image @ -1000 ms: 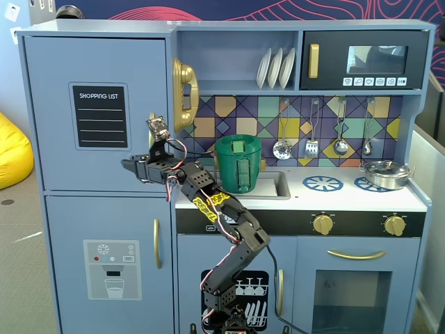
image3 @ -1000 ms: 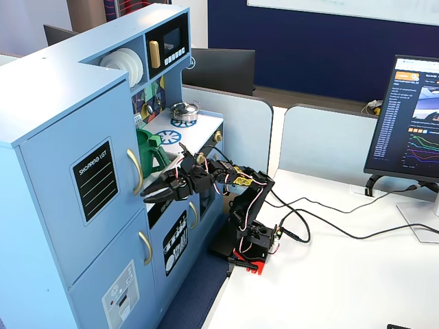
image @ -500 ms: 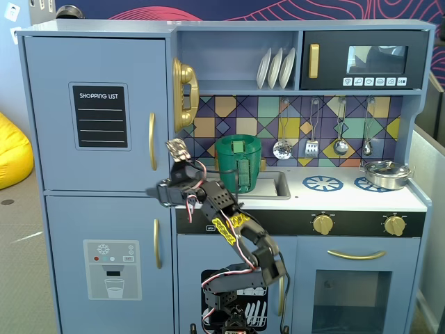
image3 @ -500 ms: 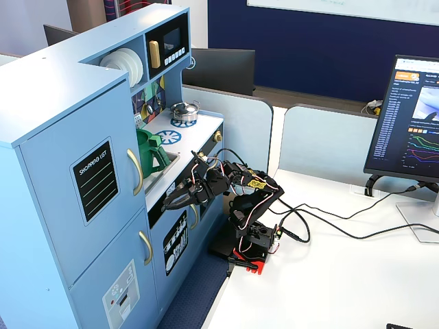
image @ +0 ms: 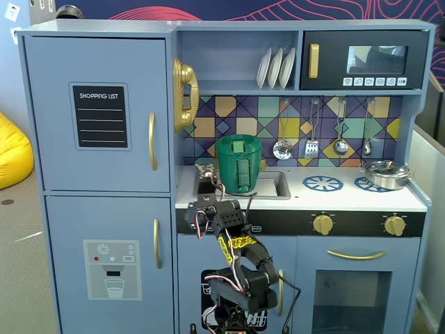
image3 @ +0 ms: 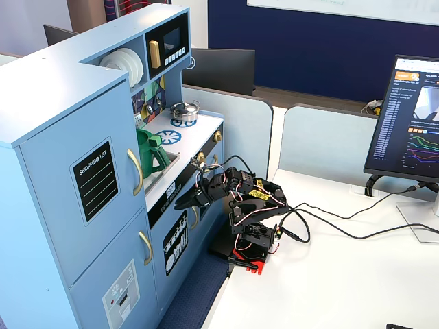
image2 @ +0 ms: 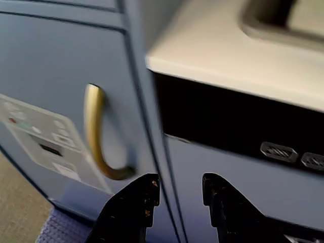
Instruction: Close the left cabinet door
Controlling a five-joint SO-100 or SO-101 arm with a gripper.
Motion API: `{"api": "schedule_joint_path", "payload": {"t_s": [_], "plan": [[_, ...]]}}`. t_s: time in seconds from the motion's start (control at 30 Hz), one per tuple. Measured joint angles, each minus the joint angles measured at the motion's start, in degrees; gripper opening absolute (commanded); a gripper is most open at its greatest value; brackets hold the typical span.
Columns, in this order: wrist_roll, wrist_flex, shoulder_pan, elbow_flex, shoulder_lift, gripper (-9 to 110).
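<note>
Light-blue and flush, the left cabinet door (image: 97,115) sits in the upper left of the toy kitchen's fridge column, its black "SHOPPING LIST" panel (image: 101,116) facing out and its curved gold handle (image: 152,141) along its right edge. In both fixed views I see no gap around it and no edge standing proud of the frame, so I judge the closing done, or as good as done; at most a last nudge could be left, and the pictures give no sign that it is needed.

My claw (image2: 178,188) is nowhere on that door. It hangs lower, in front of the dark band under the counter, near the lower door with the dispenser graphic (image: 112,269). In the wrist view my two black fingers (image2: 132,205) stand a moderate way apart, with only the blue cabinet front showing between them. Nothing is pinched there and I cannot see either tip touching a surface. The lower door's gold handle (image2: 96,132) lies just up and to the left of my left finger, apart from it.

My base stands on the white desk (image3: 357,274), beside the kitchen.
</note>
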Motion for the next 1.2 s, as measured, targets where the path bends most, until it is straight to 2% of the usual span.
{"api": "schedule_joint_path", "payload": {"t_s": [0.63,1.2], "plan": [[2.9,12.48,23.03,23.47,13.71,0],[4.66,23.12,26.63,34.89,15.91,0]]}}
